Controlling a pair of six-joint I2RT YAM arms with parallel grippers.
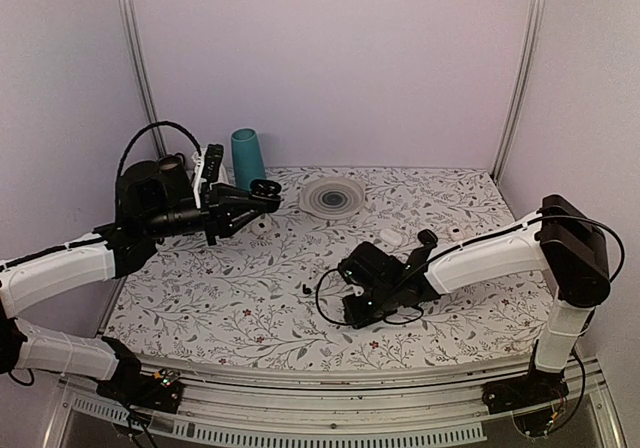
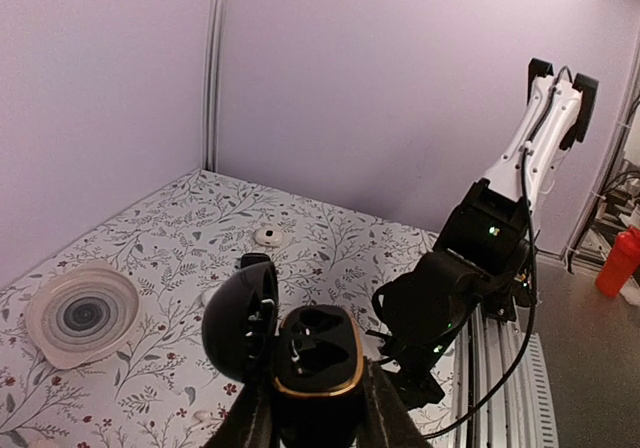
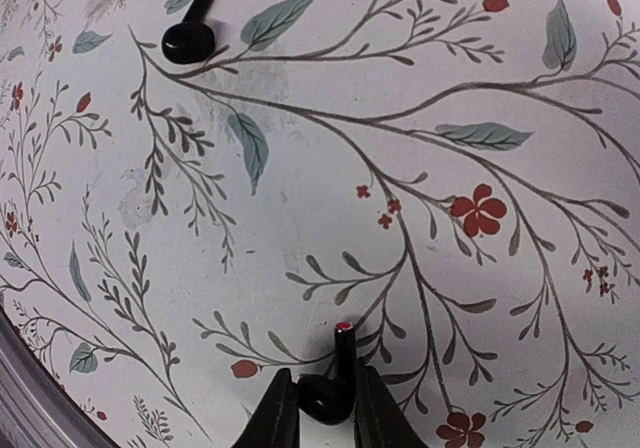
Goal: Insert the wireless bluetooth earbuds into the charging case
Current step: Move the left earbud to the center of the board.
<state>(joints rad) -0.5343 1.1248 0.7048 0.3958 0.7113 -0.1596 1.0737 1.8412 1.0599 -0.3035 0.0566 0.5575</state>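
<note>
Nearest the left wrist lens, the left hand (image 2: 318, 420) is clamped on the charging case (image 2: 318, 363), 1 finger on each flank, both fingers cut off by the bottom edge. The case is a glossy black pebble with a gold-coloured rim, its domed lid (image 2: 240, 320) hinged open to the left. It is held in the air above the table (image 2: 150, 238) and its matt floral cloth. Its inner wells are too dark to make out.

In the right wrist view, the right hand (image 3: 325, 416) is nearly closed, its 2 fingers (image 3: 278, 413) touching a smooth black earbud (image 3: 333, 393) that lies on the cloth, short stem pointing away, red at the tip. A second earbud (image 3: 187, 36) lies well apart at upper left.

From above, the case hangs raised at rear left; the right hand is low at mid-table, fingertips hidden under the wrist. Behind stand 1 teal cylinder (image 1: 247, 158), 1 ribbed round dish (image 1: 332, 196) and 3 small white pieces (image 1: 390, 236).
</note>
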